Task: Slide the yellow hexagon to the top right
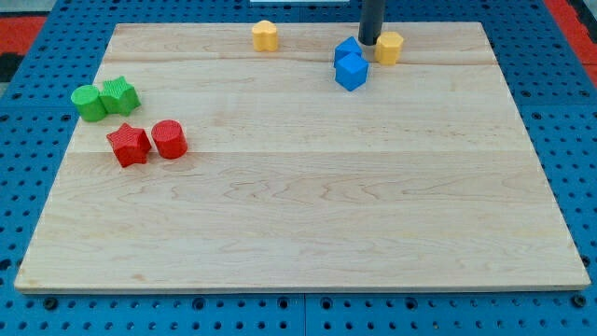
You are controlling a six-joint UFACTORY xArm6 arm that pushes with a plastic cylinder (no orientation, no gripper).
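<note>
My tip [369,42] is the lower end of a straight dark rod coming down from the view's top edge, right of centre; it's a plain rod w/ no jaws, so there's nothing to spread, press together or pinch. The tip sits near the board's top edge, just left of the yellow hexagon [389,47], touching it or very nearly; can't tell which. The hexagon is in the upper right part of the board, still left of the top right corner.

Just left of the tip and a bit lower are 2 blue blocks pressed together: a blue block [347,50] behind, shape unclear, and a blue cube [352,72] in front, toward the view's bottom.

Further left along the top edge, well apart, stands a second yellow block [266,35], rounded, exact shape unclear.

At the view's far left: a green cylinder [90,103] touching a green star [120,94]; below them a red star [129,145] beside a red cylinder [170,139], also touching.

All rest on a pale wooden board [308,215]; around it, a blue pegboard surface [19,187] w/ rows of holes.
</note>
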